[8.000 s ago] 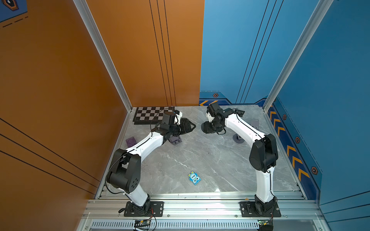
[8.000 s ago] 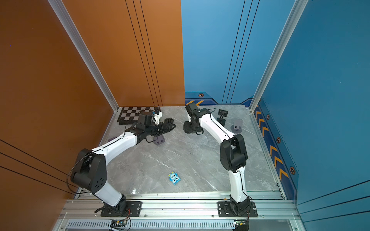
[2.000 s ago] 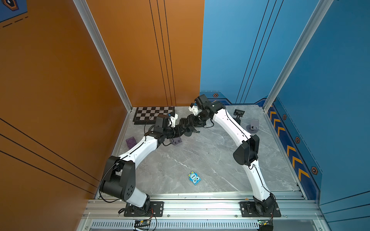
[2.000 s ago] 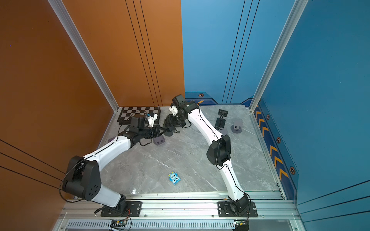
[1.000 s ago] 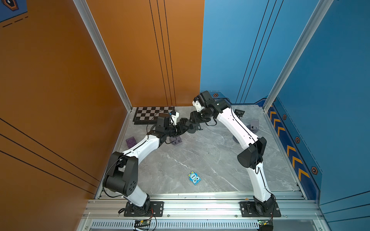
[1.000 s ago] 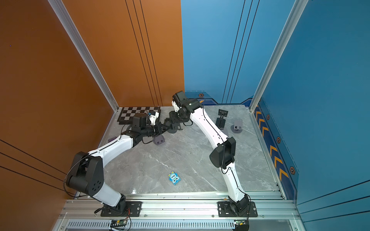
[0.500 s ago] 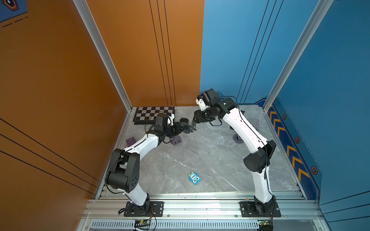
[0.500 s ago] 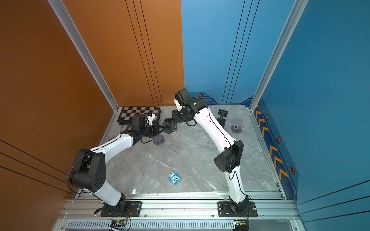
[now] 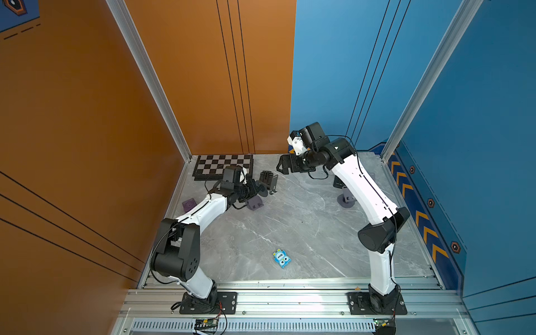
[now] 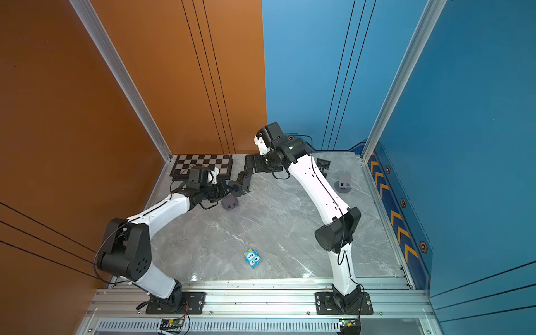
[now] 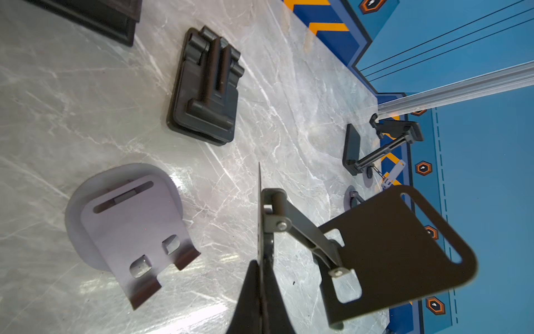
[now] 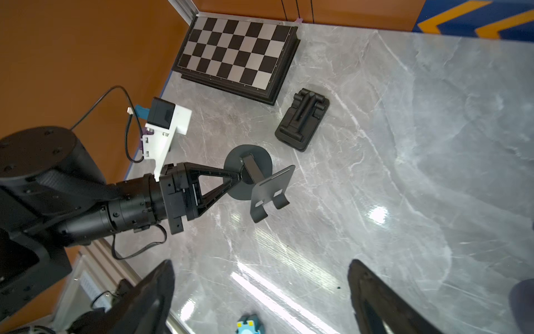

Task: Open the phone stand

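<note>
Left tool (image 12: 234, 177) closed on the phone stand (image 12: 254, 173), its fingers (image 11: 247, 295) pinching the rim of the thin round base (image 12: 261, 156), which the left wrist view shows edge-on. The stand is matte black metal and stands unfolded. A short hinged arm (image 11: 300, 231), pinned at both ends with pale rivets, runs from the base to a flat back plate (image 11: 396, 254) and holds that plate at an angle away from the base. The plate has rounded corners, a long slot near one end, two rectangular cut-outs and a pair of upturned hooks at the other end. The whole stand hangs clear of the grey marble tabletop (image 9: 290, 220), at about 11 o'clock from its centre in both top views. Just beside it at 7 o'clock, a purple-grey stand (image 9: 255, 203) of like form lies flat. A folded black holder (image 12: 302, 120) lies close on the far side, and a chessboard (image 9: 223, 169) sits at 10 o'clock against the orange wall. The right tool (image 9: 282, 167) hovers at 1 o'clock from the phone stand, apart from it, with its fingers (image 12: 156, 289) spread wide and nothing between them. Farther out, a grey stand (image 10: 343, 181) and a black clamp holder (image 10: 322, 165) stand near 3 o'clock, and a small blue toy (image 9: 282, 259) lies at 6 o'clock, well apart.
</note>
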Available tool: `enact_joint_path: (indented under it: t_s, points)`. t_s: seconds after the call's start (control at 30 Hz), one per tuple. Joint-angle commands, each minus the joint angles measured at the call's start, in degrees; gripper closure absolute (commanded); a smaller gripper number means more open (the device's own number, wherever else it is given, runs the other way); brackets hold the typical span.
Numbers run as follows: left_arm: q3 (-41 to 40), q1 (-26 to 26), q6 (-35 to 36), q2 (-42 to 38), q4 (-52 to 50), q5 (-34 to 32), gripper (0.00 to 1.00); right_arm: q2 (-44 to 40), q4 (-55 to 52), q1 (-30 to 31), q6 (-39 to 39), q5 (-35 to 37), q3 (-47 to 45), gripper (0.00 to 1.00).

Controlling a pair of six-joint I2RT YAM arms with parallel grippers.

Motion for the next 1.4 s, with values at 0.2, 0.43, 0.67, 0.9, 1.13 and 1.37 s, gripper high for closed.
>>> enact_joint_path:
  t_s: [0.2, 0.43, 0.67, 0.9, 1.13, 1.37]
  points:
    - [-4.11, 2.54, -3.40, -6.73, 10.15, 8.00, 1.00, -2.92, 14.70, 0.28, 1.29, -12.26, -13.14, 0.00]
    - [-4.83, 3.10, -6.26, -7.78, 11.80, 9.59, 1.00, -4.44, 20.55, 1.11, 1.13, -14.55, -19.16, 0.00]
    - [-5.44, 3.16, -7.40, -8.33, 12.29, 10.40, 1.00, -4.40, 22.38, 2.05, -0.14, -12.55, -19.37, 0.00]
    - [-5.85, 3.24, -8.19, -9.07, 12.31, 11.07, 1.00, -2.43, 23.70, 2.39, -1.04, -10.82, -18.29, 0.00]
    - [-6.34, 3.24, -8.77, -9.95, 12.31, 11.86, 1.00, -0.12, 24.54, 2.47, -1.16, -9.44, -15.30, 0.00]
    - [-7.11, 3.20, -8.99, -10.89, 12.31, 12.13, 1.00, 2.78, 24.54, 2.63, -0.70, -9.94, -12.30, 0.06]
